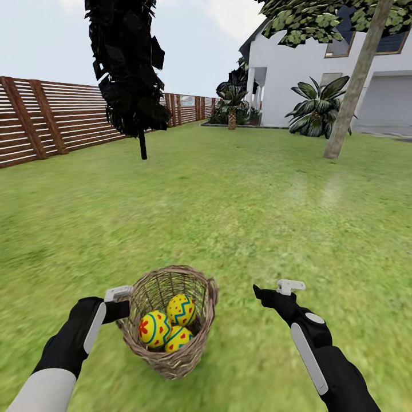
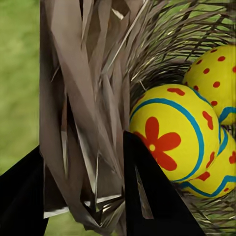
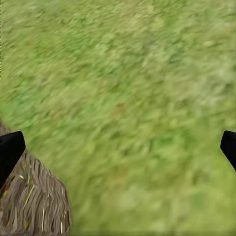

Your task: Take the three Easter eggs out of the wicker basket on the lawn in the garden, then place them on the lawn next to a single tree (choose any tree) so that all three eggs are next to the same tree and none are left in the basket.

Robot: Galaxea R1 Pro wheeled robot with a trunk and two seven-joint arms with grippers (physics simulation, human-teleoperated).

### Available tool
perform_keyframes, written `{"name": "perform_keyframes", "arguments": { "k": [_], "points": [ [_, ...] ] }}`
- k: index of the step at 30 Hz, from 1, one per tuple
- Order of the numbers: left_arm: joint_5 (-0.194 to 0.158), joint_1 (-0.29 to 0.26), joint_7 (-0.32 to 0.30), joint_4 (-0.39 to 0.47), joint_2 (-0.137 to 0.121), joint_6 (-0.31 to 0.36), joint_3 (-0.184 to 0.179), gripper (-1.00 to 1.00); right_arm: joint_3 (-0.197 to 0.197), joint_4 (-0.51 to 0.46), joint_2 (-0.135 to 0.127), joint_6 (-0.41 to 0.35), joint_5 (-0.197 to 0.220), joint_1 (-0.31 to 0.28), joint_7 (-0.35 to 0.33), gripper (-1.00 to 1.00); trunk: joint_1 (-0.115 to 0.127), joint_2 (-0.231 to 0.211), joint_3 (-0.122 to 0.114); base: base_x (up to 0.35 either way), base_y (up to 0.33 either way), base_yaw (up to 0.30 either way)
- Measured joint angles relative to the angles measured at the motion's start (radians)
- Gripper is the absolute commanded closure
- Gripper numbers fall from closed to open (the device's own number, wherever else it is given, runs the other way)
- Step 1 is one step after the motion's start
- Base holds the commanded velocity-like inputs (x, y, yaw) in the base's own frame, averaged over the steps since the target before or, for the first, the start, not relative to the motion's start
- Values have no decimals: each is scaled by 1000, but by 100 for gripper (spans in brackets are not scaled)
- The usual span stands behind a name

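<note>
The wicker basket [image 1: 171,353] is tilted over the lawn [image 1: 240,206] just in front of me, with the three Easter eggs inside: a zigzag one [image 1: 181,309], a red-flower one [image 1: 153,329] and a dotted one [image 1: 178,339]. My left gripper [image 1: 122,304] is shut on the basket's rim on its left side. In the left wrist view its fingers [image 2: 157,201] straddle the woven wall [image 2: 83,113], with the flower egg [image 2: 172,137] just inside. My right gripper [image 1: 276,292] stands open to the right of the basket, apart from it; its fingertips [image 3: 9,147] are spread wide over grass.
A leaning grey-brown tree [image 1: 350,103] stands at the far right before the white house [image 1: 297,74]. A narrow dark ragged tree [image 1: 133,80] rises at the left by the slatted fence [image 1: 51,117]. Palms [image 1: 315,109] line the house. Open grass lies between.
</note>
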State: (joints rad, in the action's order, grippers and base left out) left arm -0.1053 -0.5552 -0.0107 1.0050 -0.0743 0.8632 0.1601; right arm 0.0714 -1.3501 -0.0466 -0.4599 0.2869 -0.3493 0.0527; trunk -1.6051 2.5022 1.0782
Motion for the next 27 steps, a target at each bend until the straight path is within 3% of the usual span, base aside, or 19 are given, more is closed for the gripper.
{"name": "perform_keyframes", "arguments": {
  "k": [3,9,12,14,27],
  "points": [
    [5,0,0,7,9,0,-1,100,0,0,0,0,0,0,0,-100,0,0,0,0,0,0],
    [-3,0,5,39,17,0,-3,100,0,0,0,0,0,0,0,-100,3,-1,-23,0,0,0],
    [22,0,4,54,17,2,-3,100,-1,0,0,-1,0,0,0,-100,4,-2,-35,0,0,0],
    [13,0,4,54,17,2,-3,100,-1,0,0,-1,0,0,0,-100,5,-3,-42,0,0,0],
    [14,0,3,54,19,3,-3,100,0,0,0,-1,0,0,0,-100,55,-93,-83,0,0,0]
  ]
}}
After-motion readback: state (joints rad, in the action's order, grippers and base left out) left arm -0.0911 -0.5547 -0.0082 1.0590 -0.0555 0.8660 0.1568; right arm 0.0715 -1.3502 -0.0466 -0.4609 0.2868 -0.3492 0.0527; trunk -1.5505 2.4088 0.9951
